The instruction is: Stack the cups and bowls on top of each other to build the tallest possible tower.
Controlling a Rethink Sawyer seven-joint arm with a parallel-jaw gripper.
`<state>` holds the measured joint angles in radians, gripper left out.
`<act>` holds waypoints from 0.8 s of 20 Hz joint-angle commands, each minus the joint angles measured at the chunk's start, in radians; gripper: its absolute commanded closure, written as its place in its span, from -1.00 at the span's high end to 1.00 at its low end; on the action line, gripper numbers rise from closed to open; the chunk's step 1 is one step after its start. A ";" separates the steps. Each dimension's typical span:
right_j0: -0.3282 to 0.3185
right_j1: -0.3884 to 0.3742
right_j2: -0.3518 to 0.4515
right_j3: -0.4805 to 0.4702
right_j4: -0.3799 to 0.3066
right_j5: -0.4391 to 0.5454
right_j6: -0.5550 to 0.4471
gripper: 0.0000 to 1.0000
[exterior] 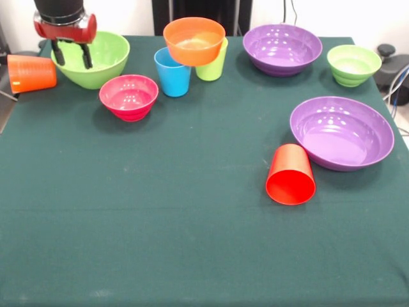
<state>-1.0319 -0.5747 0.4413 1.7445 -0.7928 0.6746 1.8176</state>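
front view: the gripper [72, 54] hangs at the top left, above the large lime green bowl [96, 61], its two dark fingers [85, 55] spread apart with nothing between them. that bowl sits upright at the far left of the green table [160, 243]. an orange cup [30, 73] lies on its side at the table's left edge, just beside the large bowl. a pink bowl [129, 96] stands upright in front of the large bowl, near its lower right rim.

right of the pink bowl a sky blue cup [172, 72] stands upright, and a lime green cup [213, 64] stands upright just behind and to its right. an orange bowl [194, 41] rests tilted on top of these two cups, its open side up; it appears to bear on both rims, though the exact contact cannot be told.

a purple bowl [282, 48] sits upright at the far side, right of centre, with a small green bowl [353, 64] to its right, apart from it. a second purple bowl [342, 132] sits nearer, at the right. a red cup [291, 174] lies on its side, mouth toward the camera, touching or just beside that bowl's lower left rim.
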 commanded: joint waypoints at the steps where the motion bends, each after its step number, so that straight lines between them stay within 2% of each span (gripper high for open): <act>1: -0.001 -0.006 0.072 0.049 0.006 0.118 -0.289 1.00; 16: -0.026 -0.044 0.099 0.083 0.021 0.152 -0.282 1.00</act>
<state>-1.0658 -0.6210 0.4681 1.7791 -0.7851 0.7326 1.8176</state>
